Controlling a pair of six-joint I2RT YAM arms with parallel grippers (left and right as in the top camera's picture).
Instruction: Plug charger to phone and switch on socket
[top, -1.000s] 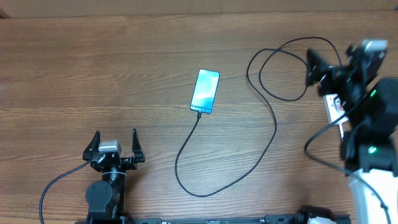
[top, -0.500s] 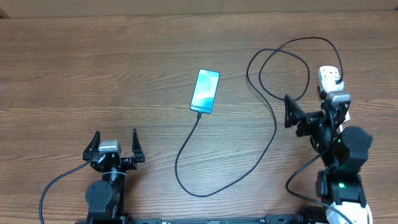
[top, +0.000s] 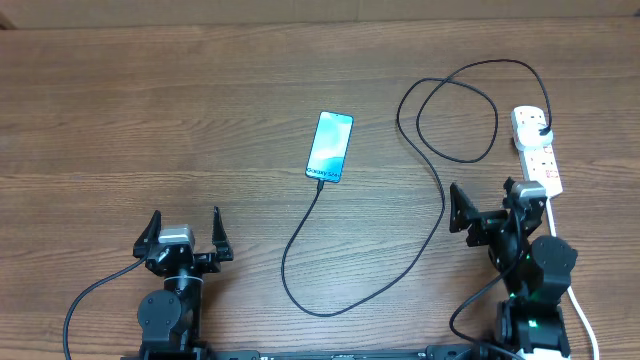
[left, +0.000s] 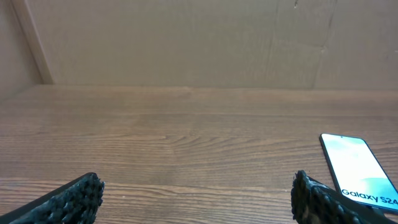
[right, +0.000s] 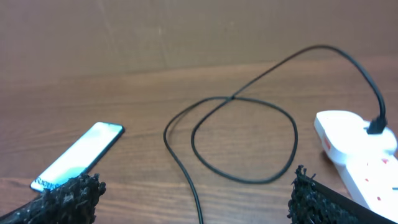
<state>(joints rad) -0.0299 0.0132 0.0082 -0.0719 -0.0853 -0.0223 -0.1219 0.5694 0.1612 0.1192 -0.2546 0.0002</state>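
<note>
Left gripper (top: 185, 228), right gripper (top: 488, 206) gape empty; phone (top: 330, 147) looks plugged, but snagging cable (top: 442, 200) beside the socket (top: 540, 160) could yank it.

The slim rectangular smartphone (top: 330, 147), cyan screen lit, lies flat, face up. The thin black charger cable (top: 443, 205) joins its near edge, loops right, and ends plugged into the white elongated power strip (top: 535, 150) lying well apart.
</note>
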